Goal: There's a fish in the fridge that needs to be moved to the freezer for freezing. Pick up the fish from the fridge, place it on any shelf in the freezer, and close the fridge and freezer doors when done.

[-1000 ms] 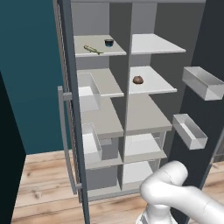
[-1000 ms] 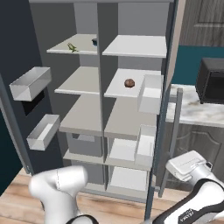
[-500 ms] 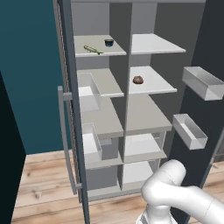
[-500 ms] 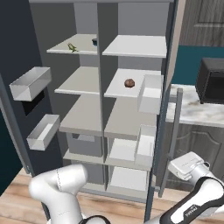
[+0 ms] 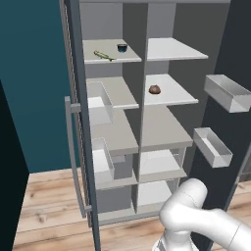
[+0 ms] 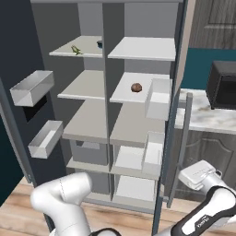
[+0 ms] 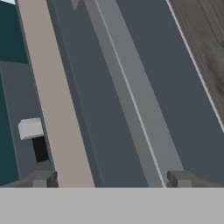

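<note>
Since a moment ago almost nothing has shifted: the arm has nudged only slightly at the lower right of the right base view, the 2 doors stand open as before, and nothing on the shelves has moved; so no step of the task has been completed in that time.

The gripper (image 7: 111,178) is spread wide and holds nothing; between its tips the hand view shows the outer face of the fridge door (image 7: 83,109) and its long pale handle (image 7: 131,100), close in front but not gripped.

A slim greenish thing (image 5: 104,55), fish-like in outline, lies on the top shelf (image 5: 130,57) of the freezer half, just beside a small dark bowl (image 5: 122,47); a brown lump (image 5: 155,89) sits on shelf 2 (image 5: 174,95) of the fridge half; both are too small to name with certainty. If the slim thing is the fish, the placing looks done and only closing the doors is left; the hand's spot by the handle fits that.

Either way the gripper is low and outside the fridge door, well apart from both items, with the door between.
</note>
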Motion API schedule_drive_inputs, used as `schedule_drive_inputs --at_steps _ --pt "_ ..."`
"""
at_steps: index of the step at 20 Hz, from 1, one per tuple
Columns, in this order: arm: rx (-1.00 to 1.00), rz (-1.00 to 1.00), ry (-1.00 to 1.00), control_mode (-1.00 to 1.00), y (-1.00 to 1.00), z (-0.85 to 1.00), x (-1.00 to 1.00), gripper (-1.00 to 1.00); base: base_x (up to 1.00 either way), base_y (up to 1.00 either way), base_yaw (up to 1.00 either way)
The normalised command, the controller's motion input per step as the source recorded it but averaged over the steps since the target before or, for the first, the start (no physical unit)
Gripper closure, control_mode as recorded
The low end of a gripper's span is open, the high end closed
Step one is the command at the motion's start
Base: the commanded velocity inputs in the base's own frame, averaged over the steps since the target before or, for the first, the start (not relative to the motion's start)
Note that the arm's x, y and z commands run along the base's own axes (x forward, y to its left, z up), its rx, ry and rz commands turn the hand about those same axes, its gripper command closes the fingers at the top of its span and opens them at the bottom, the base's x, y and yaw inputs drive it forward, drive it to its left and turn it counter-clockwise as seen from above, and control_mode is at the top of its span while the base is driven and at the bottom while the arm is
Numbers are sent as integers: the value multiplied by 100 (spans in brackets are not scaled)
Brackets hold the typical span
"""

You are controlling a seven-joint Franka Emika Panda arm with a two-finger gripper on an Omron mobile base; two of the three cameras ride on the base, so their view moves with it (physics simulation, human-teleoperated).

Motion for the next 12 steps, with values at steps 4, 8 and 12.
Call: schedule_drive_inputs --at_steps 4,8,12 --pt "-18 0 0 -100 1 -13 8 -100 0 0 0" --pt "-4 3 9 -100 -11 -1 17 -100 0 0 0" --pt "0 11 22 -100 -4 -6 23 -100 0 0 0"
